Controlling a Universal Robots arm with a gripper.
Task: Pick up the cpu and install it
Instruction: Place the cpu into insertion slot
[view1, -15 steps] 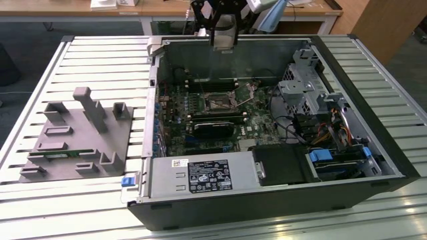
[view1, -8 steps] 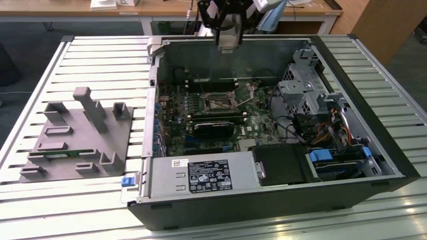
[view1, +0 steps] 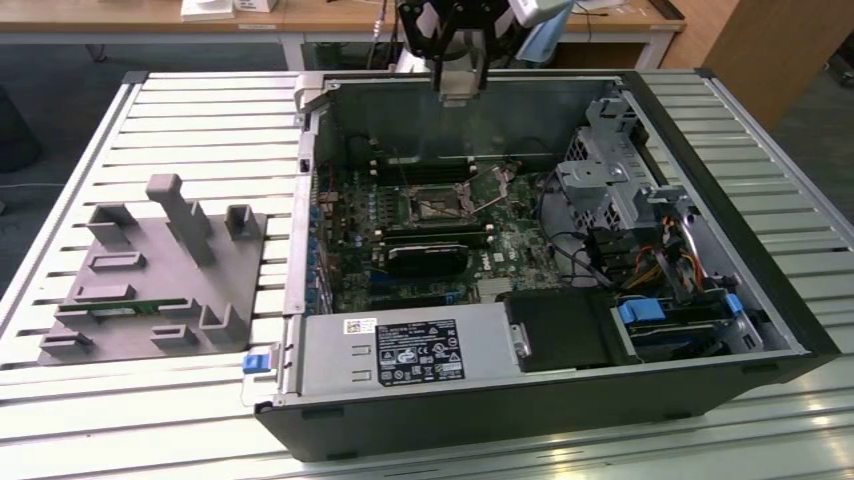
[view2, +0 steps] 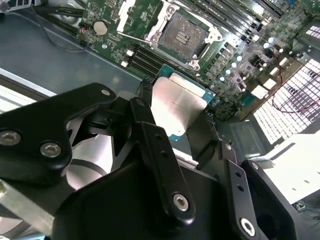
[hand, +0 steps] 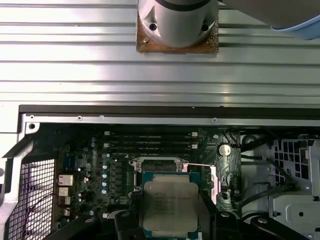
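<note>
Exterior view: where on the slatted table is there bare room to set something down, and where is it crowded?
Free: the slatted table between the grey fixture and the table's far edge, and the strip at the exterior view's right of the computer case. Crowded: inside the case, with motherboard, cables and drive cage.

A workshop-like lab: an opened computer case (view1: 534, 415) on a slatted metal bench (view1: 200, 110); wooden desks (view1: 334, 17) behind.

Legend: the cpu (view2: 176, 97) shows a silver-grey top with a green rim; pincer (view2: 175, 120) black; motherboard (view2: 92, 12) green; computer case (view1: 534, 425) black; counter (view1: 200, 120) pale grey, ribbed in stripes; fixture (view1: 147, 290) grey; latch (view1: 258, 363) blue.
</note>
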